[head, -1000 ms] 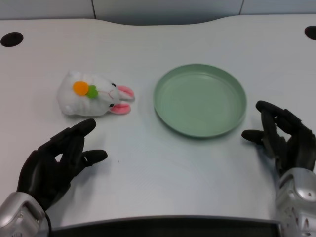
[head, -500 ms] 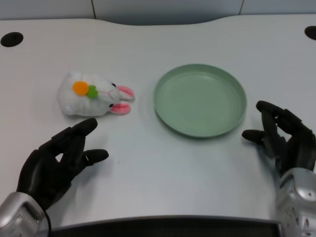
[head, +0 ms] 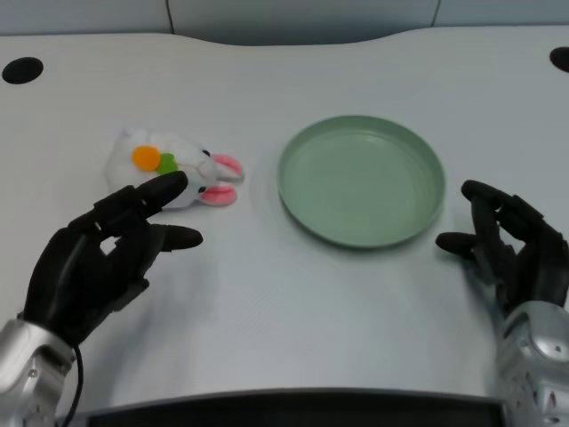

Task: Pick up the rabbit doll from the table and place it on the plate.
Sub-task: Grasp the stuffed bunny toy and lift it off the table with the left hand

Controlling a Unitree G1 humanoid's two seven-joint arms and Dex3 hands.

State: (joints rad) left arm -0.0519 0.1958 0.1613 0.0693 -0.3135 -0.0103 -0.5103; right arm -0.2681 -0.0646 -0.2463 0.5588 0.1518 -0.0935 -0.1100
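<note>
A white rabbit doll point(head: 178, 165) with pink ears and an orange-and-green carrot patch lies on its back on the white table point(head: 267, 294), left of centre. To its right sits a round pale green plate point(head: 361, 179) with nothing on it. My left hand point(head: 100, 258) hovers just in front of the doll with fingers spread; its fingertips point(head: 167, 187) overlap the doll's near edge in this view, hiding part of the body. The hand holds nothing.
My right hand point(head: 511, 245) rests at the right edge of the table, beside the plate. Two dark round holes point(head: 21, 69) mark the table's far corners. A grey wall runs behind the far table edge.
My left hand has moved forward and up toward the doll, its fingertips now covering the doll's near edge. Doll, plate and right hand have not moved.
</note>
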